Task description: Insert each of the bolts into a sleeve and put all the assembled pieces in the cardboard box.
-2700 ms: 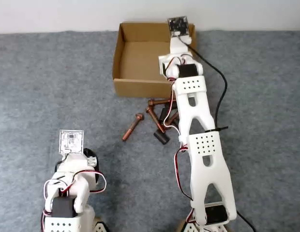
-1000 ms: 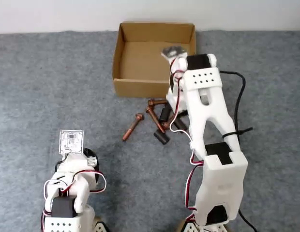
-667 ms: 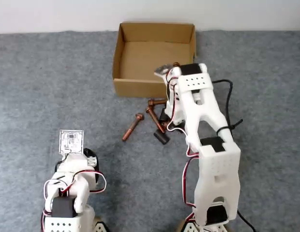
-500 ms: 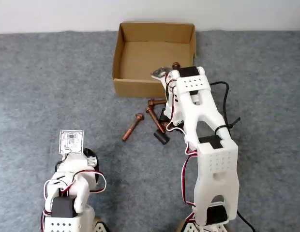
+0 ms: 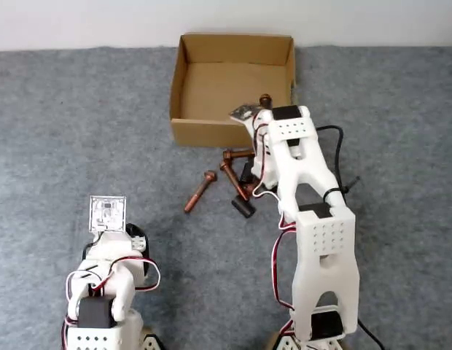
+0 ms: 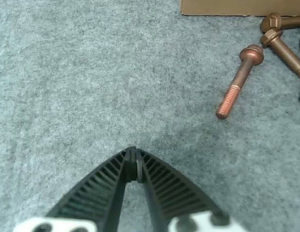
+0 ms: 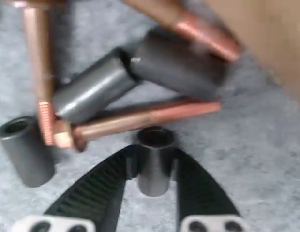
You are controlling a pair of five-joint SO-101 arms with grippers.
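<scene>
Sleeve point(image 7: 154, 164) clamped in right gripper point(image 7: 155, 157) at its wrist camera; overhead, cardboard box point(image 5: 211, 133) upper centre; left gripper point(image 6: 135, 157) closed, empty.

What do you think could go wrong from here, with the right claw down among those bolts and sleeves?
1. The right claw grips a sleeve standing close beside a bolt; lifting may drag that bolt along or scatter its neighbours.
2. The box has its front wall close by, so a low carry could hit it.
</scene>
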